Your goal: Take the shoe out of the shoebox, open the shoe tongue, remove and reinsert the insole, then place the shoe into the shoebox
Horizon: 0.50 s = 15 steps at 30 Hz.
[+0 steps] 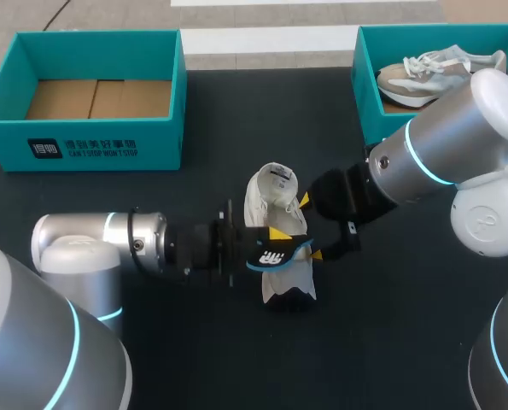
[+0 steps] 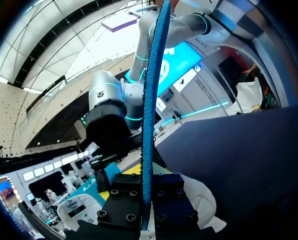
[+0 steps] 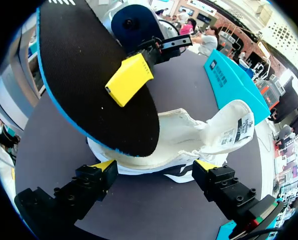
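Your left claw (image 2: 147, 200) is clenched on the insole (image 3: 83, 70), which sits edge-up just over the white shoe (image 3: 189, 132). Your right claw (image 3: 155, 169) straddles the shoe on the table (image 1: 390, 342) mid-table, tips pressed to both sides, grasping it. Risks: the insole enters skewed and buckles on the collar or tongue. The thin pinch may slip. A push down could tip the shoe if the right grip is weak.

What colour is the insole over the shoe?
The insole is black with a blue edge, best seen in right wrist view.
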### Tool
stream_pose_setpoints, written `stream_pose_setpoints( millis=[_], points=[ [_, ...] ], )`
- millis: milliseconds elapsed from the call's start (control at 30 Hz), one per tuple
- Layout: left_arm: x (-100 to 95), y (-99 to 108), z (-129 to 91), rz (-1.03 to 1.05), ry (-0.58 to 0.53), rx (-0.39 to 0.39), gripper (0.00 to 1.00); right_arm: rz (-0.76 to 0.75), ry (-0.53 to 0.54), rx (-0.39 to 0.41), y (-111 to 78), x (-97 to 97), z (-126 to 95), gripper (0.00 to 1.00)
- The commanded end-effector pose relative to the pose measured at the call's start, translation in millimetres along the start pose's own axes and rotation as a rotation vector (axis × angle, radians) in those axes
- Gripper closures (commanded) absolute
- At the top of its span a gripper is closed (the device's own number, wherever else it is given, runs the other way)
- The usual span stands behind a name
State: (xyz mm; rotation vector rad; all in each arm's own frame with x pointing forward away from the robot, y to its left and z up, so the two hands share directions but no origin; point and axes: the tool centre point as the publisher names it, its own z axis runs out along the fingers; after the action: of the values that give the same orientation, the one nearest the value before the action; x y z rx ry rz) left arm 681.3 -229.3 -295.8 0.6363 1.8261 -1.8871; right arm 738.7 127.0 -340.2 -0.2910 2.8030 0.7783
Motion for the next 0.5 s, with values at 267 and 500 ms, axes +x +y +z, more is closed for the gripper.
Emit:
stream_pose_setpoints(
  millis=[267,500],
  points=[
    [5.6,29,8,-0.005,0.016,-0.015,1.0,0.0,-0.002,0.003,1.0,0.9,1,0.0],
    [5.4,44,13,0.012,0.029,-0.004,1.0,0.0,-0.002,0.003,1.0,0.9,1,0.0]
  ],
)
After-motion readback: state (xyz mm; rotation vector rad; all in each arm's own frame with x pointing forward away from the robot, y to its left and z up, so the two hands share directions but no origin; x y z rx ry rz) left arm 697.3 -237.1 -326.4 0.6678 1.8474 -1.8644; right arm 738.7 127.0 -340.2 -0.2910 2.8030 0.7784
